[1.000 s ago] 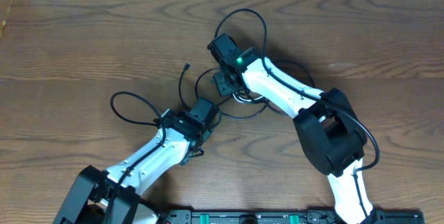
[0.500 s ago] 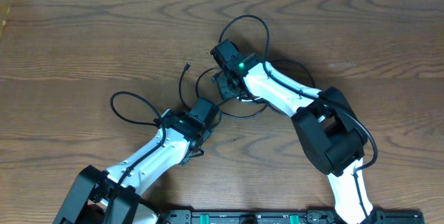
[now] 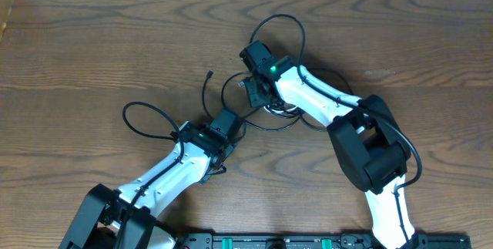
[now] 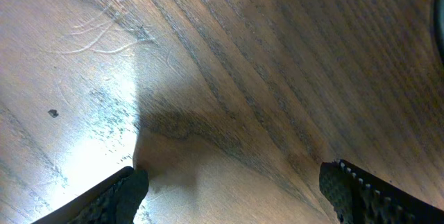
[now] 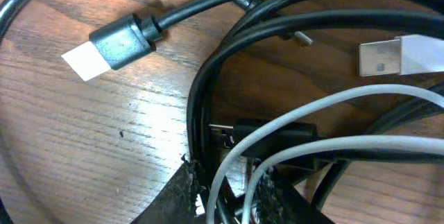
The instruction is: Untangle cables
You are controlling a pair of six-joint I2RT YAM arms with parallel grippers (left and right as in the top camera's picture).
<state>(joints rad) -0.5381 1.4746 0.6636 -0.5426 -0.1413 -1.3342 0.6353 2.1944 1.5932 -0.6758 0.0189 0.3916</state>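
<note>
The cables (image 3: 279,113) lie in a knot on the wooden table, just below my right gripper (image 3: 255,92). One black cable loops away behind it (image 3: 290,21). Another thin black end with a plug (image 3: 209,73) trails to the left. In the right wrist view my right gripper (image 5: 229,200) is closing on the bundle, with a white cable (image 5: 326,105) and a black cable (image 5: 205,99) running between its fingers. A black USB plug (image 5: 119,42) and a white USB plug (image 5: 397,56) lie beyond. My left gripper (image 3: 230,119) (image 4: 236,193) stands open over bare wood, holding nothing.
A thin black loop (image 3: 139,110) attached to the left arm curls over the table at the left. The right arm's black base joint (image 3: 370,153) stands at the right. A black rail (image 3: 308,242) runs along the near edge.
My right gripper has moved down and to the right, and the black loop and the knot have shifted with it. The left arm has stayed still.
</note>
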